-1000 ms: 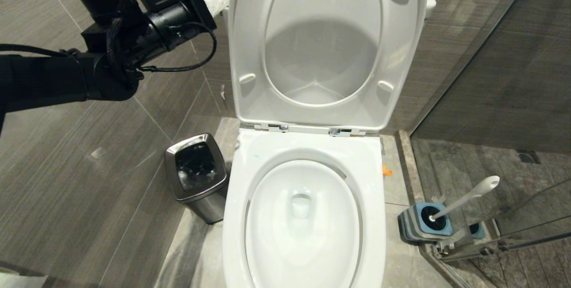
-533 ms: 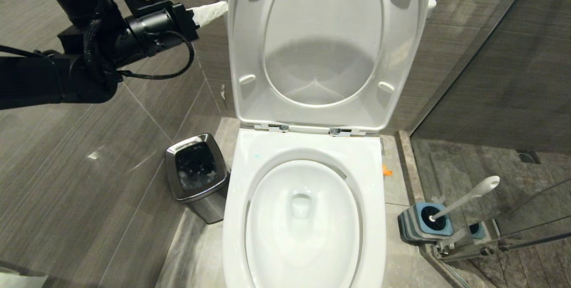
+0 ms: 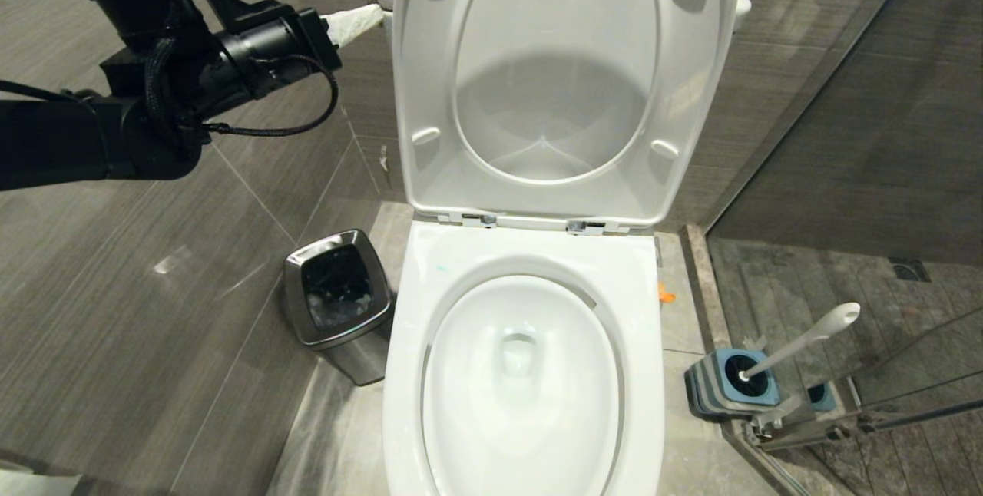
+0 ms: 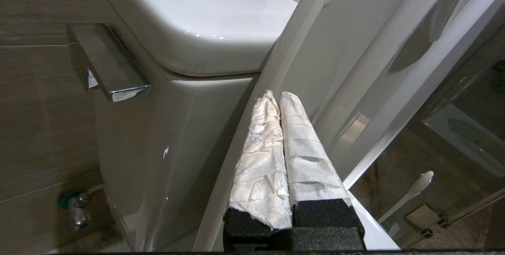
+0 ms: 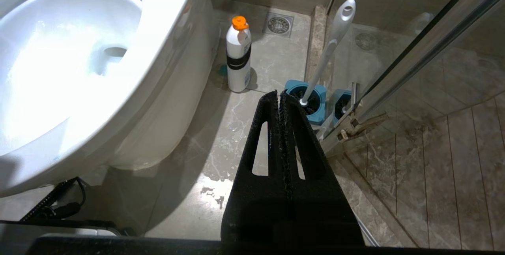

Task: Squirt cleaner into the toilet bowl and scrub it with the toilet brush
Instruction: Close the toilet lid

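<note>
The toilet bowl (image 3: 530,254) stands open below me, seat and lid (image 3: 553,81) raised; its rim (image 5: 165,30) also shows in the right wrist view. A small teal spot of cleaner (image 3: 441,269) sits on the rim's back left. The toilet brush (image 3: 806,338) leans in its blue holder (image 3: 729,387) on the floor at the right, and its handle (image 5: 330,45) rises from the holder (image 5: 311,107). My left gripper (image 3: 357,22), fingers wrapped in white paper, is shut and empty beside the tank (image 4: 205,22), by the lid's left edge (image 4: 275,96). My right gripper (image 5: 279,95) hangs low over the floor, shut and empty.
A chrome flush lever (image 4: 106,65) sticks out of the tank's side near my left gripper. A steel bin (image 3: 338,300) stands left of the bowl. A white bottle with an orange cap (image 5: 238,55) stands on the floor right of the toilet. A glass shower door (image 5: 414,49) closes the right.
My left arm has drawn back to the left, and its paper-wrapped fingers have come out from behind the lid's edge. Everything else is still.
</note>
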Available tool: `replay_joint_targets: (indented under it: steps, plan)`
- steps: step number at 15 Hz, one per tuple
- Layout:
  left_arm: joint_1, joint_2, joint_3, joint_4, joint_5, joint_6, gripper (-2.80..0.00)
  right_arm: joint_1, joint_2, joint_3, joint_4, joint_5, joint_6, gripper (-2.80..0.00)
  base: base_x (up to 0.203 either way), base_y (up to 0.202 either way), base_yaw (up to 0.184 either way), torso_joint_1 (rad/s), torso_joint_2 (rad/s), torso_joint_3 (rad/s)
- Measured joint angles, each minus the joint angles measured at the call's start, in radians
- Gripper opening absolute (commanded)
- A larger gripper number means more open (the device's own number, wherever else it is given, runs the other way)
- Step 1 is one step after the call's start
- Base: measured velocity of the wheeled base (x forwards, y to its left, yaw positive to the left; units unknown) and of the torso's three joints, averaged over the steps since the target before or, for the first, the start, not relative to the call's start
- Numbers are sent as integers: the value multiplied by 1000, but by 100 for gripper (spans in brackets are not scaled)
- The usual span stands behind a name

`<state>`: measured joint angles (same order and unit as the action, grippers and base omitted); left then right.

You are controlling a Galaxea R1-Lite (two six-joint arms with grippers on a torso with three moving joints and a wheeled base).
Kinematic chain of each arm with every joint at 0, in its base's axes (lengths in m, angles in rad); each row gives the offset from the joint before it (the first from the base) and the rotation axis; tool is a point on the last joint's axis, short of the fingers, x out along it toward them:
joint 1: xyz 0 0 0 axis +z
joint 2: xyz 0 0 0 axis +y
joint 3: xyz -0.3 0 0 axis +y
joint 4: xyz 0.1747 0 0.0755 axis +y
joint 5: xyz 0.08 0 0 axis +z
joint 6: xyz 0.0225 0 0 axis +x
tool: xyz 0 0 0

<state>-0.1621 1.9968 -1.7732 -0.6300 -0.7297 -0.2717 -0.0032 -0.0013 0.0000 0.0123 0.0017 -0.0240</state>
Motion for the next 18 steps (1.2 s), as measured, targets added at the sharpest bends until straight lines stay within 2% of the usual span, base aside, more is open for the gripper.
replay_joint_targets:
  steps: [14, 16, 18]
  plan:
    - [-27, 51, -19, -36, -5, 23, -280, 0, 0, 0, 0, 0, 0, -280, 0, 0, 0, 0, 0, 0]
    - [-29, 45, -14, -47, -31, 8, -280, 0, 0, 0, 0, 0, 0, -280, 0, 0, 0, 0, 0, 0]
    - [-27, 24, 13, -46, -92, -13, -280, 0, 0, 0, 0, 0, 0, -280, 0, 0, 0, 0, 0, 0]
